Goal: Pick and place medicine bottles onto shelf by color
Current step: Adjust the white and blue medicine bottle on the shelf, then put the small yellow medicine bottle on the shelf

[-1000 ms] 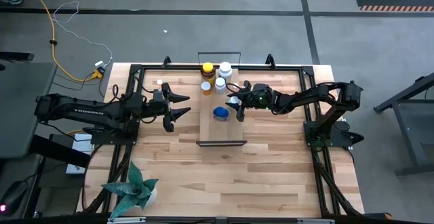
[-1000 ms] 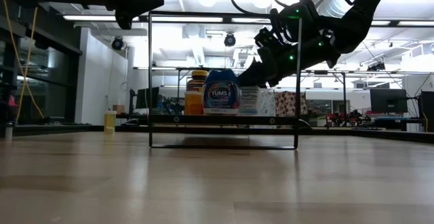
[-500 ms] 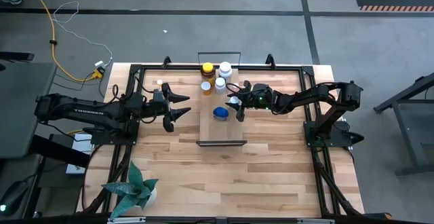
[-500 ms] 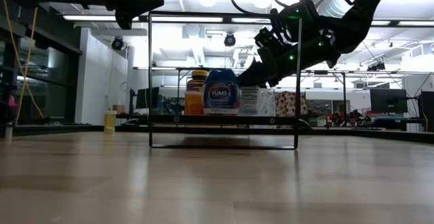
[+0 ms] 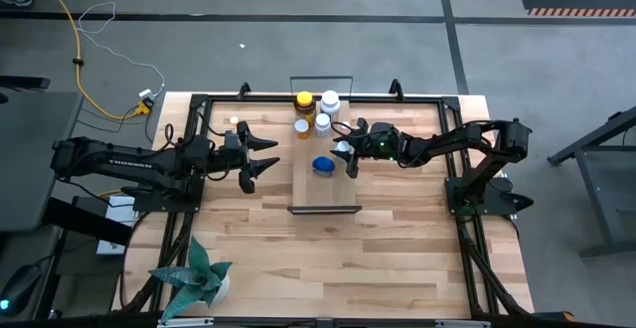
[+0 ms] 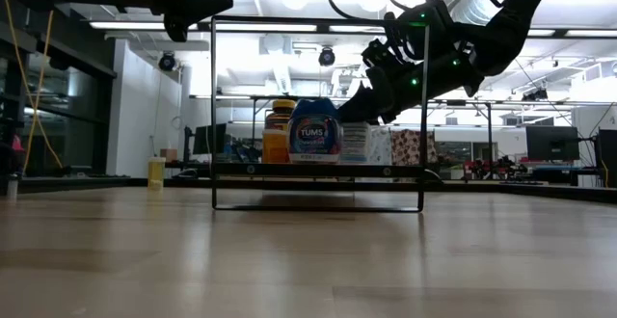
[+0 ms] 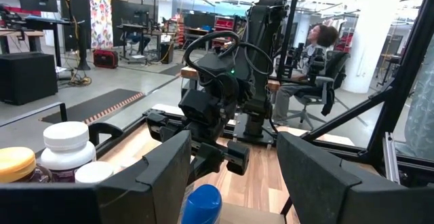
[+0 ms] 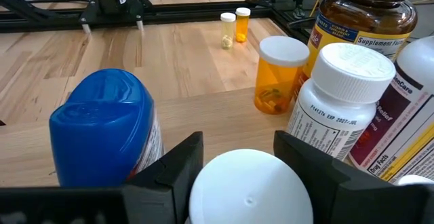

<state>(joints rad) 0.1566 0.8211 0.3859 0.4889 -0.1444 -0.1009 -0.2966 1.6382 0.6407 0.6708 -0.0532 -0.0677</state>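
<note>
Right gripper (image 5: pixel 344 158): over the shelf (image 5: pixel 338 194), fingers closed around a white-capped bottle (image 8: pixel 247 191), held between the jaws.
Left gripper (image 5: pixel 260 156): idle above the tabletop, left of the shelf, fingers part open, nothing held.
Shelf contents: blue-capped Tums bottle (image 5: pixel 323 165) just beside the held bottle; amber bottle with yellow cap (image 5: pixel 304 100), orange vial (image 8: pixel 278 73) and white bottles (image 5: pixel 330 100) grouped at the far end.
Off-shelf items: one tiny orange vial and one tiny clear vial (upright on the tabletop).
Risk: clipping the Tums bottle on lowering, caused by tight spacing.
Risk: tipping on release, caused by a tilted bottle.
</note>
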